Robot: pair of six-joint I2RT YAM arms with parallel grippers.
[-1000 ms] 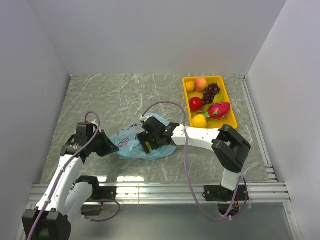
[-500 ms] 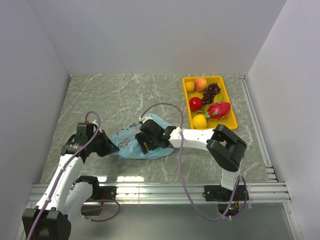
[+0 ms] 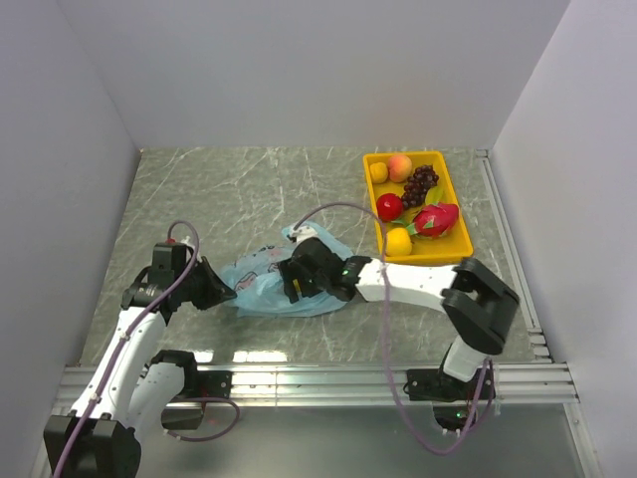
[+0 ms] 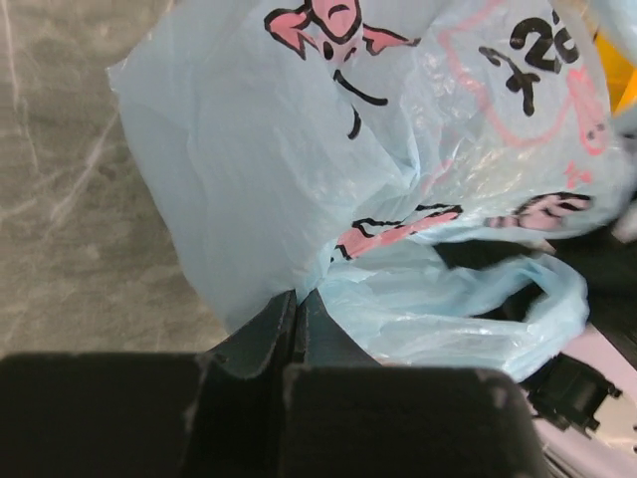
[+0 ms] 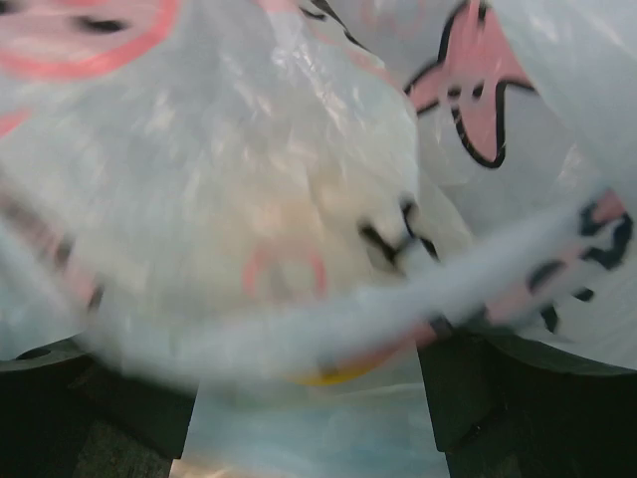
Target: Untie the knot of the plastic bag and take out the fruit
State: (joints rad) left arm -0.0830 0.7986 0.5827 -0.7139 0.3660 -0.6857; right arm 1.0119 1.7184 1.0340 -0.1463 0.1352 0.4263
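Observation:
The light blue plastic bag (image 3: 267,282) with pink pig prints lies crumpled on the table between my arms. My left gripper (image 3: 225,294) is shut on the bag's left edge; in the left wrist view its closed jaws pinch the plastic (image 4: 296,299). My right gripper (image 3: 298,283) is closed around a fruit in the bag's right side. Its fingers (image 5: 476,393) stand wide apart with bag plastic (image 5: 299,199) between them, and a small yellow patch (image 5: 328,376) shows there. A loose handle loop (image 4: 498,299) shows. The knot is not discernible. The red apple (image 3: 389,206), orange fruit (image 3: 397,241) and peach (image 3: 399,166) lie in the tray.
The yellow tray (image 3: 456,204) stands at the back right. It also holds a dark grape bunch (image 3: 420,182), a pink dragon fruit (image 3: 436,219) and a small yellow fruit (image 3: 378,172). White walls close in the left, back and right. A metal rail runs along the near edge.
My right arm's elbow swung right and nearer, and its gripper turned slightly on the bag. The bag's right side bunched a little. My left arm stayed put.

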